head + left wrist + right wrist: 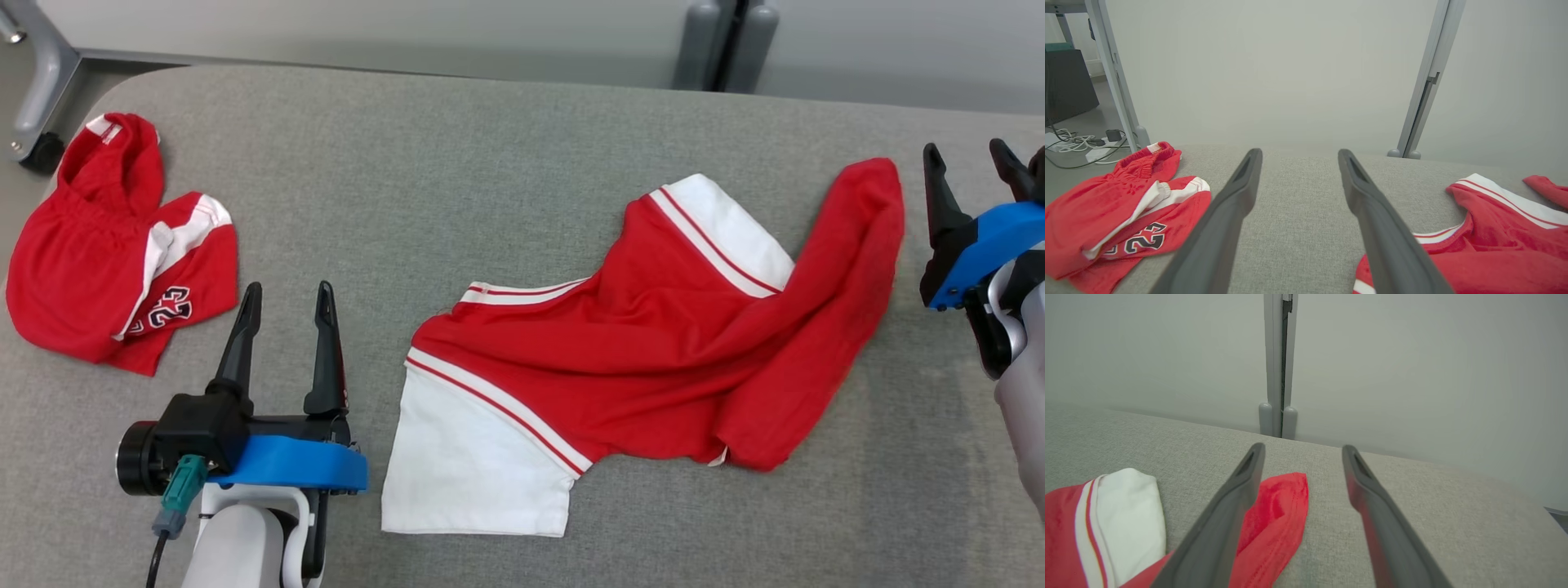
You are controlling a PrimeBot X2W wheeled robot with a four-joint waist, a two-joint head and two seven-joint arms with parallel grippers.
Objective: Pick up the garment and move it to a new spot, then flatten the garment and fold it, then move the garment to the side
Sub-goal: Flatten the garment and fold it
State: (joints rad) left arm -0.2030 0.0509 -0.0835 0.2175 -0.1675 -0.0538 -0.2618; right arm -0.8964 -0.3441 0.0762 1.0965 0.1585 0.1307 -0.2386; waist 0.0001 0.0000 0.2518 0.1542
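The garment (653, 343), a red shirt with white panels and red-white stripes, lies crumpled across the middle right of the grey padded table (490, 163). Its red end reaches toward the far right. My right gripper (964, 147) stands open just to the right of that end, with nothing between its fingers. In the right wrist view the red corner (1278, 514) lies under the left finger of the right gripper (1302, 446). My left gripper (289, 287) is open and empty, just left of the garment's white panel. The left wrist view has the left gripper (1299, 152) over bare cloth and the garment (1494, 237) at right.
A second red garment (114, 253), with a white stripe and the number 23, lies bunched at the table's left end (1118, 220). Grey partition posts (722, 41) stand behind the table's back edge. A metal frame leg with a caster (37, 147) stands at far left.
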